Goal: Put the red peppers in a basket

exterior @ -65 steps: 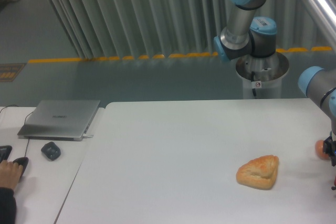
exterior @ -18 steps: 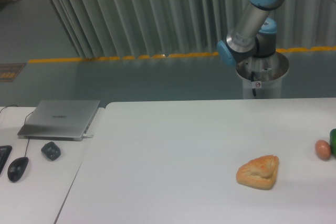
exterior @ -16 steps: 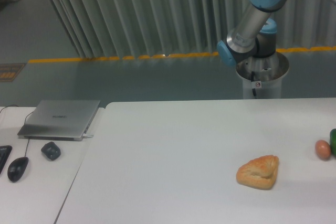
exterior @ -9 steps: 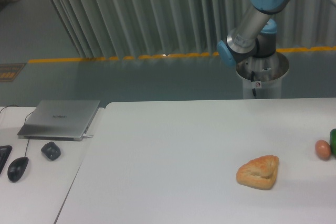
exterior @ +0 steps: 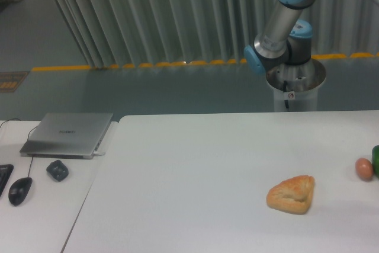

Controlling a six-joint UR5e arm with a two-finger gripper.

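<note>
The red peppers and the basket are out of view. Only the arm's upper links (exterior: 283,10) show, rising from the base (exterior: 294,78) behind the table toward the top right; the gripper itself is outside the frame. On the white table (exterior: 195,170) lie a golden bread piece (exterior: 291,194), a brown egg and a sliver of a green vegetable (exterior: 376,159) at the right edge.
On the separate left table sit a closed grey laptop (exterior: 68,134), a small dark object (exterior: 57,170) and a black mouse (exterior: 19,191). A grey curtain hangs behind, with a yellow floor line below it.
The arm lifted away from the right table edge and out of the frame; its elbow has swung slightly left in the last half second. A hand on the mouse has gone.
</note>
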